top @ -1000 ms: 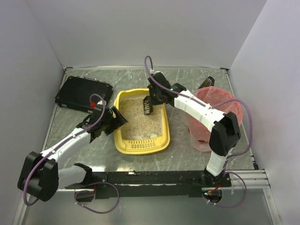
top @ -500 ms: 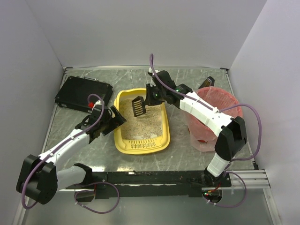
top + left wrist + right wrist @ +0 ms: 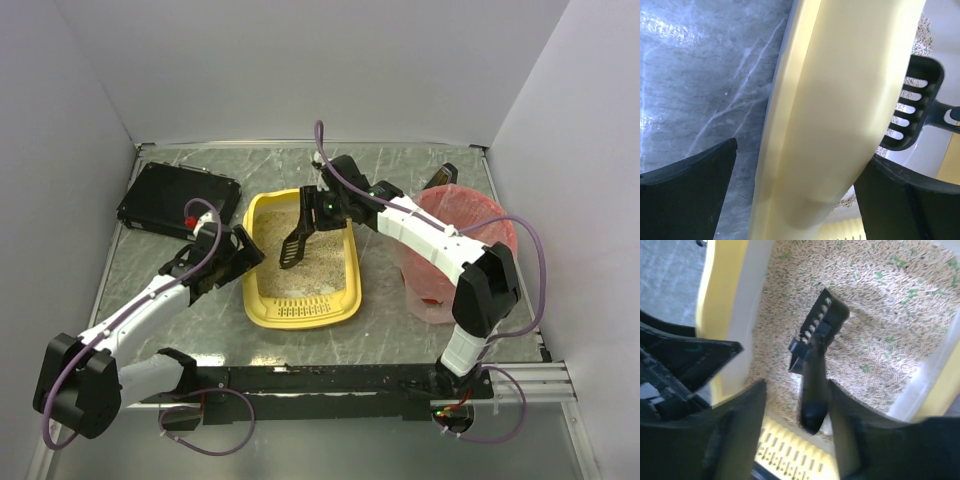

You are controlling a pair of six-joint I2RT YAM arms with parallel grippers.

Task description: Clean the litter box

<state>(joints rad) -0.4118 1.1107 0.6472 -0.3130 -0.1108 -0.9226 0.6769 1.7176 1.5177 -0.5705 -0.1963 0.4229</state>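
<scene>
My left tool (image 3: 232,256) sits at the 9 o'clock wall of the litter box (image 3: 300,316). Its jaws straddle the rim unclenched: the left wrist view shows a strip of table (image 3: 270,165) between the outer finger and the yellow lip.

The litter box lies lengthwise in the middle of the table, just inboard of that tool. It is a yellow plastic tray with rounded corners and a slotted rim at its 6 o'clock end, and beige sandy litter (image 3: 318,276) flecked with green covers its floor.

I judge the shell to be stiff, smooth and light, with most of the weight in the loose fill. It could skate on the polished stone when raked, and the litter would spill if the tray tipped. The long side wall under the rolled lip looks the best place to pinch and steady it.

Over the 12 o'clock half hangs a black slotted scoop (image 3: 292,246), blade angled down toward the litter. My right tool (image 3: 316,208) is opening around its handle. At 3 o'clock, near the tray, stands a pink bag-lined bin (image 3: 430,295).
</scene>
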